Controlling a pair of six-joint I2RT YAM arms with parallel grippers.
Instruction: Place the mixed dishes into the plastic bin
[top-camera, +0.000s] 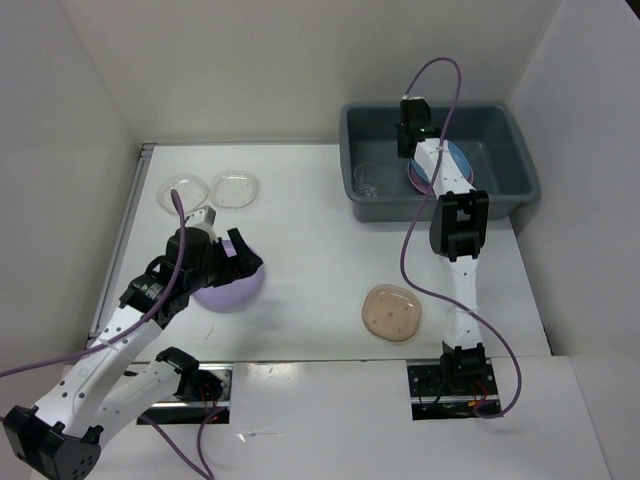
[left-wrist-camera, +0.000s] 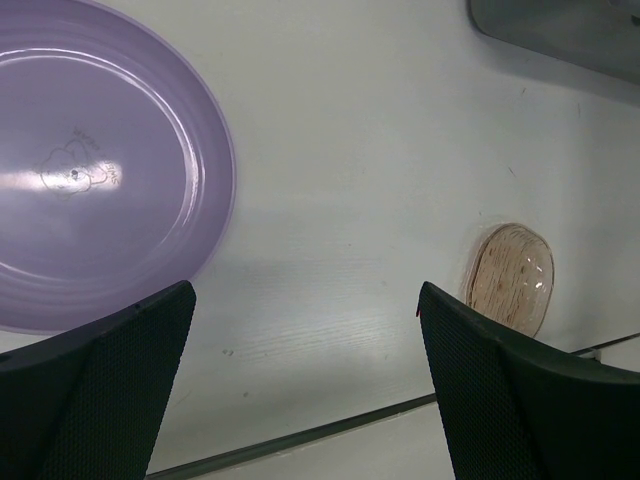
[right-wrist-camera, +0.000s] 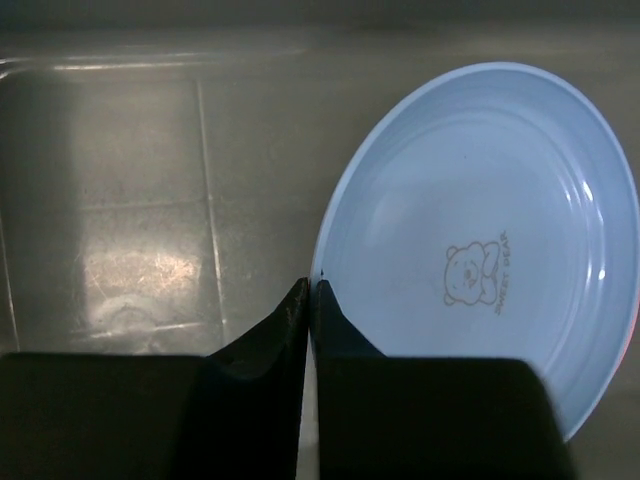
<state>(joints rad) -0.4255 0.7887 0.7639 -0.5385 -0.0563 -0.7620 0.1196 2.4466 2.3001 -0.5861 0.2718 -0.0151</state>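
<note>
My right gripper is inside the grey plastic bin, shut beside the rim of the blue plate, which is tilted over the bin floor. From above, the blue plate overlaps a pink plate. My left gripper hangs wide open just right of the lavender plate with nothing between its fingers. The tan speckled plate lies near the table's front. Two clear plates sit at the back left.
A clear round piece lies in the bin's left part. White walls close in the table on three sides. A dark seam marks the table's near edge. The bin's corner shows in the left wrist view.
</note>
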